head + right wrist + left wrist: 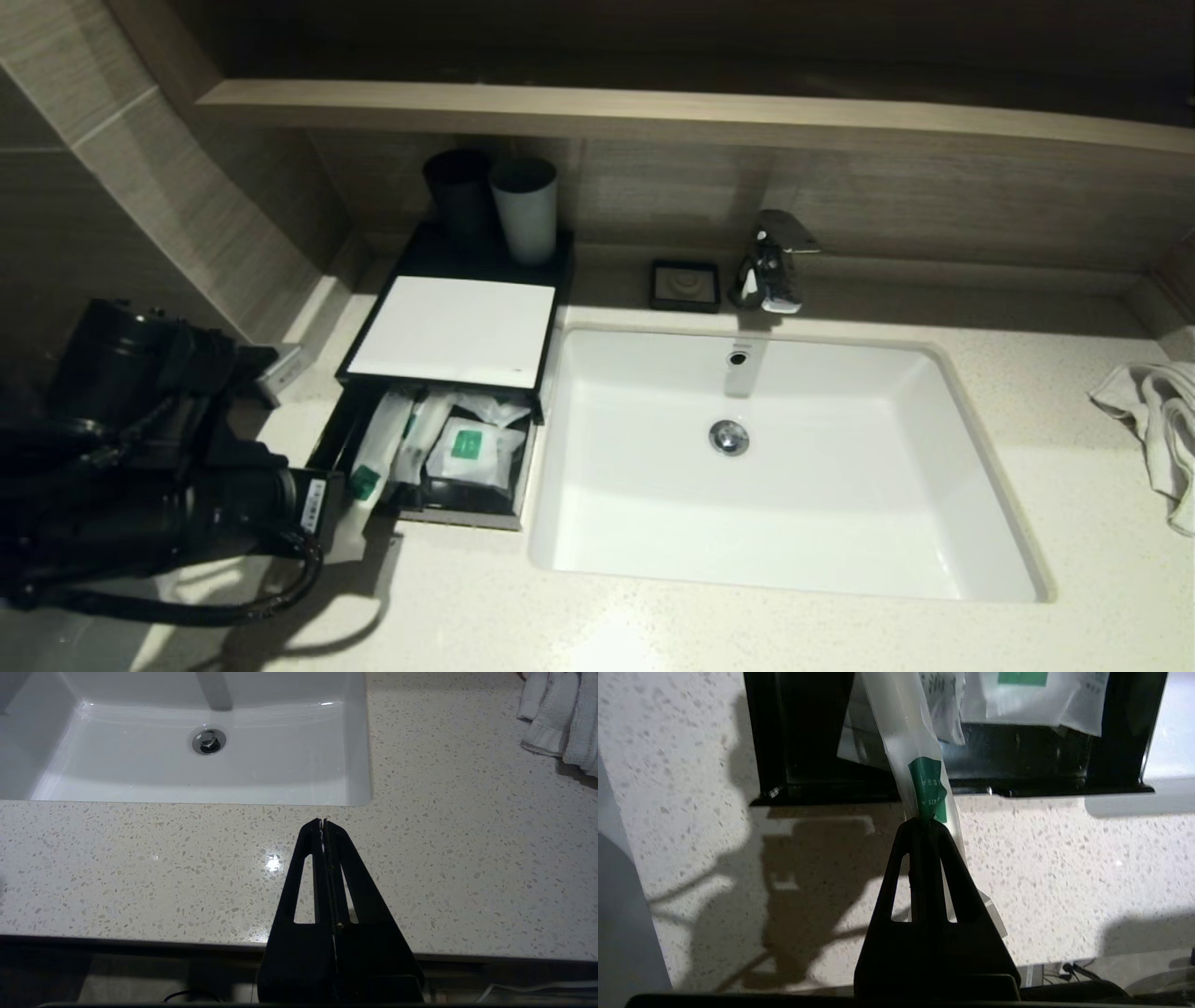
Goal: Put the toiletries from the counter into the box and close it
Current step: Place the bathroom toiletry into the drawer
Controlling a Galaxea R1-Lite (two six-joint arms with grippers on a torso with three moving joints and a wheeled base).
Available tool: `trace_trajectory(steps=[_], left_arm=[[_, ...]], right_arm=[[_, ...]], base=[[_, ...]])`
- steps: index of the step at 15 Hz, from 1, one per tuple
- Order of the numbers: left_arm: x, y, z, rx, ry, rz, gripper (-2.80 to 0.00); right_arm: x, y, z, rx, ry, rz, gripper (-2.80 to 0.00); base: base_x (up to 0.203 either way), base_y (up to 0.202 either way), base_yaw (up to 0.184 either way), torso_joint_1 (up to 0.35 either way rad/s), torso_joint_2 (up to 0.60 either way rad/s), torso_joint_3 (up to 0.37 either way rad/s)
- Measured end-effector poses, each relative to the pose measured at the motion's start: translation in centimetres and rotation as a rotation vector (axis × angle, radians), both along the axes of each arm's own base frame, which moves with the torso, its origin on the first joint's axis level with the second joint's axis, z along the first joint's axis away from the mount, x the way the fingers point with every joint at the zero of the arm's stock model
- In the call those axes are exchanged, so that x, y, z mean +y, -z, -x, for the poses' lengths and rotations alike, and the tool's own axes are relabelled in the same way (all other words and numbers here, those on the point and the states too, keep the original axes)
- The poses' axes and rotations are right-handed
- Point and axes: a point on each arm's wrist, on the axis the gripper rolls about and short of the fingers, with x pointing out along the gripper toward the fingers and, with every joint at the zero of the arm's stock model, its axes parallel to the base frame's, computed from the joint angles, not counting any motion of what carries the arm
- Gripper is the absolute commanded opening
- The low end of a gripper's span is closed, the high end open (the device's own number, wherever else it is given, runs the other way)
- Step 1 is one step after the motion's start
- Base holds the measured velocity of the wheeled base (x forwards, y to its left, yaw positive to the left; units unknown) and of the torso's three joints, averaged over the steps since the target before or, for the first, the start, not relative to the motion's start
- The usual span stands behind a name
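Left gripper (926,822) clamped on long slim packet (909,751), pinching at its green label, just in front of box's open drawer. Packet's far end already over drawer, near end sticking out past drawer front lip, over counter (747,635). Judged step: feeding last long packet into drawer; close to done w/ loading, closing not yet begun.

Largest first:
- Counter: off-white speckled stone w/ white sink (971,467) set in it, right of box. No loose packets seen on it in head view.
- Box (455,329): flat, black, white top panel, back left of sink; drawer (467,518) pulled out toward robot.
- Toiletries (464,448) in drawer: frosted white packets, pillow pouch w/ green square label on top, other packets beside & partly under it.
- Right gripper (323,822): fingers pressed together, holding nothing, parked over counter's front edge near sink corner.

Next move, as judged: push held packet fully inside so nothing overhangs front lip, let go, pull clear, then press drawer front shut. Risk: overhanging end jamming drawer.

Writing: white lettering on held packet's green label, seen sideways, too small to read for certain. No brand legible elsewhere.
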Motion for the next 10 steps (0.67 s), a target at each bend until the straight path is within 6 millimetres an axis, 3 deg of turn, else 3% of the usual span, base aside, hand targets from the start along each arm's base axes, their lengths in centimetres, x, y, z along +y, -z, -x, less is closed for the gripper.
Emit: trace_trajectory(steps=[10], left_arm=[[0.1,0.9,-2.8,-0.057,-0.004,-0.037,-2.8]], right_arm=[[0.0,0.0,0.0,0.0,0.0,0.0,-2.8]], base=[[0.0,0.0,0.0,0.0,0.0,0.0]])
